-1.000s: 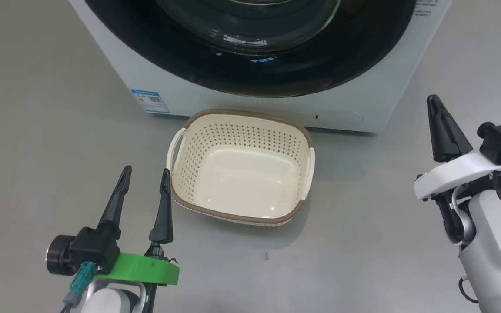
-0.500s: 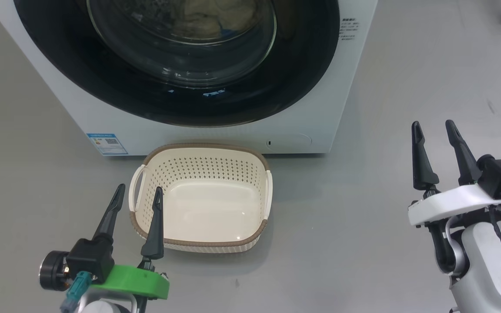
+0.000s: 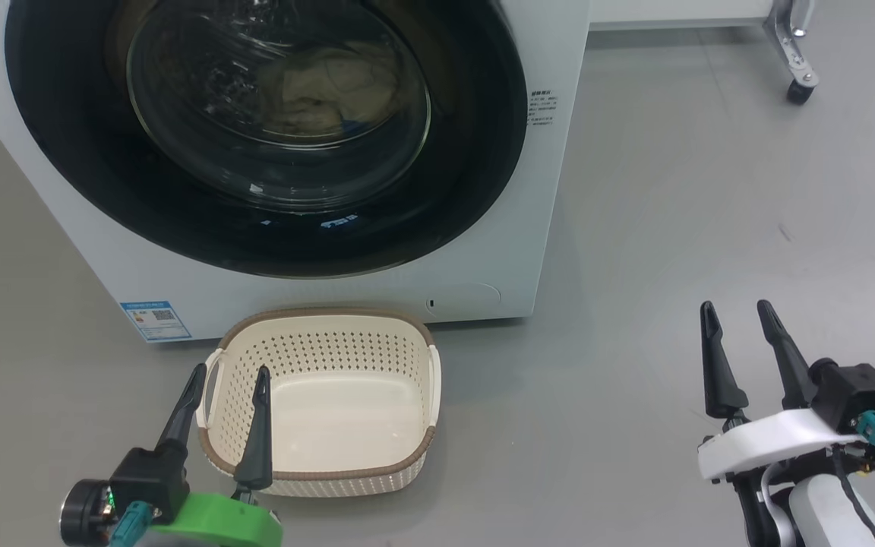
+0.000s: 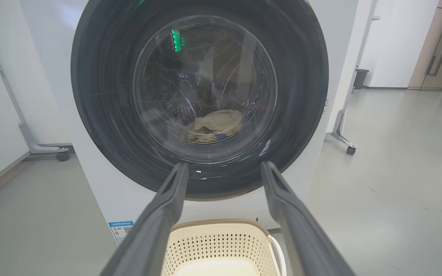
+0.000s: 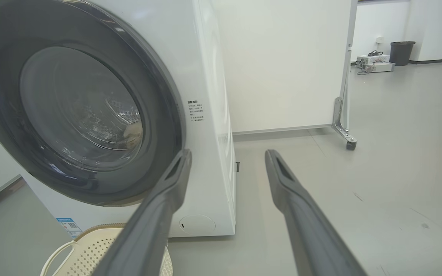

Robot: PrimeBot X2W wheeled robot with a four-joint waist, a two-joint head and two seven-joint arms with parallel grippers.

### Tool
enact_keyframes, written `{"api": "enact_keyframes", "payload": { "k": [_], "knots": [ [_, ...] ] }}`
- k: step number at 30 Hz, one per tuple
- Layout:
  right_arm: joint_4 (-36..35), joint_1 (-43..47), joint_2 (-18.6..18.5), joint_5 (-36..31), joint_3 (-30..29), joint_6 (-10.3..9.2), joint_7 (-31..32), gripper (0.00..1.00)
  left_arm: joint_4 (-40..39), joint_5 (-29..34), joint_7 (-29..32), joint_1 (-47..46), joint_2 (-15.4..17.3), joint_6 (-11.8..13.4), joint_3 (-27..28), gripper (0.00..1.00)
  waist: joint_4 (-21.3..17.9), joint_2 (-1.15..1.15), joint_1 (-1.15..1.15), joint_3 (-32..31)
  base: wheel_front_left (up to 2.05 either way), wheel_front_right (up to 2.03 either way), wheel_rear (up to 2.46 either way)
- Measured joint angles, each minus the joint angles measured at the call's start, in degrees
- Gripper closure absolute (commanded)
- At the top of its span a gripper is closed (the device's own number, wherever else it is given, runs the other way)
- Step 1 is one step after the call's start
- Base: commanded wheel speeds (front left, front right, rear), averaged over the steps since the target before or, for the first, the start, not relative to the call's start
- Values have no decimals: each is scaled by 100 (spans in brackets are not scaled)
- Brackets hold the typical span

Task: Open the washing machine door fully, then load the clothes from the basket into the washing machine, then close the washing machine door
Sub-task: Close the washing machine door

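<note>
Right tool (image 3: 734, 304) has sprung open since a second ago, left tool (image 3: 231, 368) still open; black-rimmed washing machine door (image 3: 468, 175) shut, pale clothes (image 3: 323, 91) behind its glass.

The basket (image 3: 323, 313) sits on the floor (image 3: 635, 228) just in front of the washing machine (image 3: 551, 190), below its closed door (image 3: 65, 167). The clothes (image 3: 331, 91) lie inside the drum, behind the door glass. The left gripper (image 3: 230, 370) is at the basket's near left corner. The right gripper (image 3: 734, 305) is well off to the basket's right, over bare floor. A wheeled frame leg (image 3: 791, 53) stands behind the machine, to its right.
</note>
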Motion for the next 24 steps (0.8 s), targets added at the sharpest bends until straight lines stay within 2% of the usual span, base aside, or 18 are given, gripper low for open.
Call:
{"api": "enact_keyframes", "payload": {
  "k": [12, 24],
  "knots": [
    [-308, 662, 91, -67, 120, -147, 0, 0, 48, -26, 0, 264, 54, -8, 34, 0, -184, 0, 0, -428, 0, 0, 0],
    [-606, 959, 101, -91, 143, -245, 0, 0, 47, -26, 0, 308, 107, -7, 48, 0, -222, 0, 0, -512, 0, 0, 0]
  ]
}}
